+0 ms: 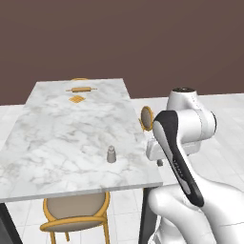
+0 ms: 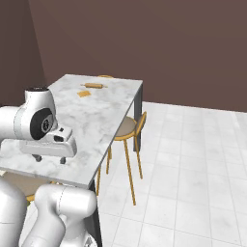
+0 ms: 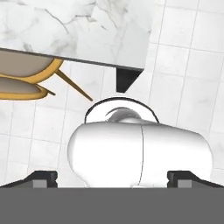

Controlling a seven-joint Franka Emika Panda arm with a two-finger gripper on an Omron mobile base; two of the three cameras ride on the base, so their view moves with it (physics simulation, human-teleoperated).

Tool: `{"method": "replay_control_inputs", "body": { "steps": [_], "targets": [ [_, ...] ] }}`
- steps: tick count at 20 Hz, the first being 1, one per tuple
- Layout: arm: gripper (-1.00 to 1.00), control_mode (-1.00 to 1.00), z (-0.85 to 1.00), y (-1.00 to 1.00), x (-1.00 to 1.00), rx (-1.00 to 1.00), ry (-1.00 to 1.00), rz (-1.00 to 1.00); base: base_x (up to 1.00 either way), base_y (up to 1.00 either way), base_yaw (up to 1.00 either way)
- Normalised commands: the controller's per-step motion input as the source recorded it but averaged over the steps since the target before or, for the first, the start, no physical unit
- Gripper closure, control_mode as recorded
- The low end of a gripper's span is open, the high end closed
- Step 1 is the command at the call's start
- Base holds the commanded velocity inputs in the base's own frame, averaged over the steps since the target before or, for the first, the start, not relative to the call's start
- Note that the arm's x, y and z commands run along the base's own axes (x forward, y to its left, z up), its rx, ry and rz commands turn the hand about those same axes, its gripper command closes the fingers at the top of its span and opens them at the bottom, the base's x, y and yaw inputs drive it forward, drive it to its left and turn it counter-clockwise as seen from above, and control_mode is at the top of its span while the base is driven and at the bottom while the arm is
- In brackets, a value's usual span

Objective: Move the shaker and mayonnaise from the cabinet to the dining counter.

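**A:** Jaws first: wide apart, nothing held. Gripper (image 3: 112, 177) seen in the hand view with one dark tip at each lower corner, pointing down at pale floor tiles (image 3: 183, 65) past a corner of the marble slab.

**B:** Same read here. Looks folded in close to the arm's own body too, going by the left base view.

**A:** Shaker (image 1: 111, 154) already parked on the dining counter (image 1: 62, 128). Small, pale grey, bottle-shaped with a rounded cap, standing upright. Sits toward the near right part of the worktop, close to the near edge, well apart from everything else up there.

**B:** Any label or writing on it?

**A:** Too small to tell. Just plain grey as far as visible.

**B:** And the far end of the worktop?

**A:** Rolling pin (image 1: 81, 89) lying flat, plus a small orange square thing (image 1: 76, 99) just in front of it. Can't make out what that square is. Both also visible from the right base view.

**B:** Chairs?

**A:** Orange-wood round-backed ones: near chair (image 1: 76, 212) tucked under the near edge, side chair (image 2: 129, 128) at the right side.
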Motion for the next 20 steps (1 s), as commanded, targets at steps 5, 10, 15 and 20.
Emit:
{"method": "replay_control_inputs", "body": {
  "steps": [5, 10, 15, 20],
  "targets": [
    [-1.00, -1.00, 0.01, -0.34, -0.11, -0.01, -0.01, -0.01, 0.00, 0.00, 0.00],
    [-1.00, -1.00, 0.00, -0.09, -0.01, -0.10, -0.18, 0.00, 0.00, 0.00, 0.00],
    [-1.00, -1.00, 0.00, -0.07, 0.00, -0.15, -0.31, 0.00, 0.00, 0.00, 0.00],
    [-1.00, -1.00, 0.00, -0.07, 0.00, -0.01, -0.11, 0.00, 0.00, 0.00, 0.00]
  ]
}}
